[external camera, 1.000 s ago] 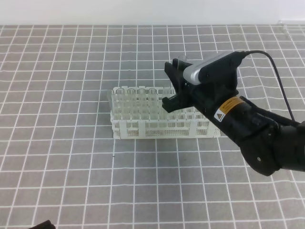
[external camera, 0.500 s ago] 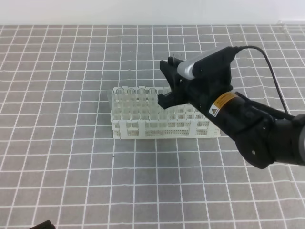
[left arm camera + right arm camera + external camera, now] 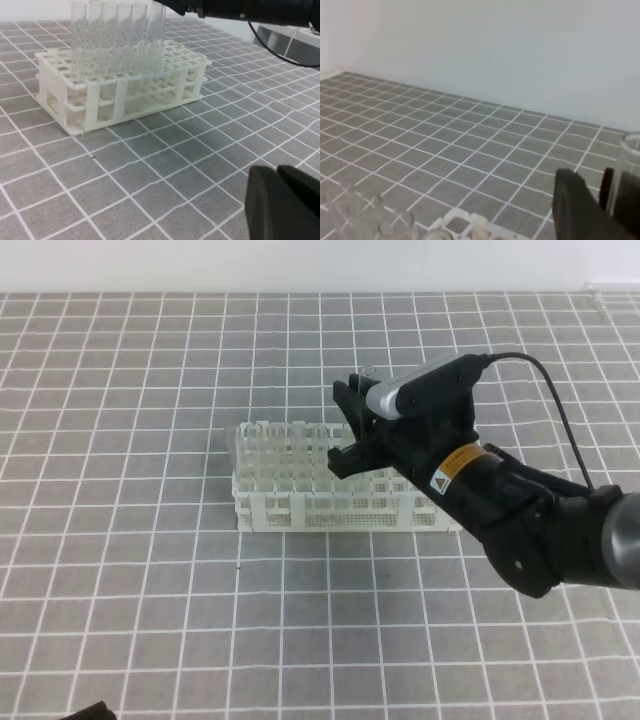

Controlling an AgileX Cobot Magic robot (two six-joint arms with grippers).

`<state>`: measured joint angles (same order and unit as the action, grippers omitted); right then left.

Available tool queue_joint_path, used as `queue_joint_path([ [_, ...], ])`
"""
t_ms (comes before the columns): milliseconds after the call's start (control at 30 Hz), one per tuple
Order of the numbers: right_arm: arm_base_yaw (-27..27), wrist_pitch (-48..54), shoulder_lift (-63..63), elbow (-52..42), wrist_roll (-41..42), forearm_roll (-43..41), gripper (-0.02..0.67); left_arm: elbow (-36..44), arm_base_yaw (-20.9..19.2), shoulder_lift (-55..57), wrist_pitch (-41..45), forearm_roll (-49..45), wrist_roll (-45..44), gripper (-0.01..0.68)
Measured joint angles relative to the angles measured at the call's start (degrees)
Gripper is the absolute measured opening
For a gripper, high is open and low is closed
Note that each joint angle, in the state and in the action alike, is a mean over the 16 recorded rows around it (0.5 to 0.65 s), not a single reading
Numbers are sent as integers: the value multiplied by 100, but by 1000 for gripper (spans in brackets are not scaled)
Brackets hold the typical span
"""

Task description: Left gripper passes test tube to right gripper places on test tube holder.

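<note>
While the right gripper hangs over the front row of the test tube holder, its jaws stand narrowly apart and closed on the test tube, gripped near its open rim. In the right wrist view the clear rim rises just beside one black finger. In the left wrist view the tube runs down from the gripper, slightly tilted, into the rack's front row; how deep its bottom sits I cannot tell.

Five other tubes stand upright in the same row, filling the holes to the left of the held one and close against it. The nearest of them leaves very little room on that side. Holes to the right and in the rows behind hold no tubes.

Left gripper sits low at the near edge of the desk, well apart from the rack, jaws shut and holding nothing.

Right arm reaches in from the right side, its black cable looping above. Grey tiled mat surrounds the rack on all sides, with open room in front and to the left. White wall bounds the far edge.
</note>
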<state>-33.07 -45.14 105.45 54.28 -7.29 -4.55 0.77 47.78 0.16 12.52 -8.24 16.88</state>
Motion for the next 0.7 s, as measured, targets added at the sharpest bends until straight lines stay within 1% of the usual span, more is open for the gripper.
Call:
queue_joint_path([
  [400, 0, -89, 41, 3, 65, 26, 91, -24, 3, -15, 35, 3, 2, 0],
  [500, 0, -92, 41, 3, 76, 59, 111, -33, 4, -20, 47, 4, 2, 0],
  [700, 0, -93, 41, 3, 108, 161, 183, -29, 4, -18, 41, 3, 2, -1],
])
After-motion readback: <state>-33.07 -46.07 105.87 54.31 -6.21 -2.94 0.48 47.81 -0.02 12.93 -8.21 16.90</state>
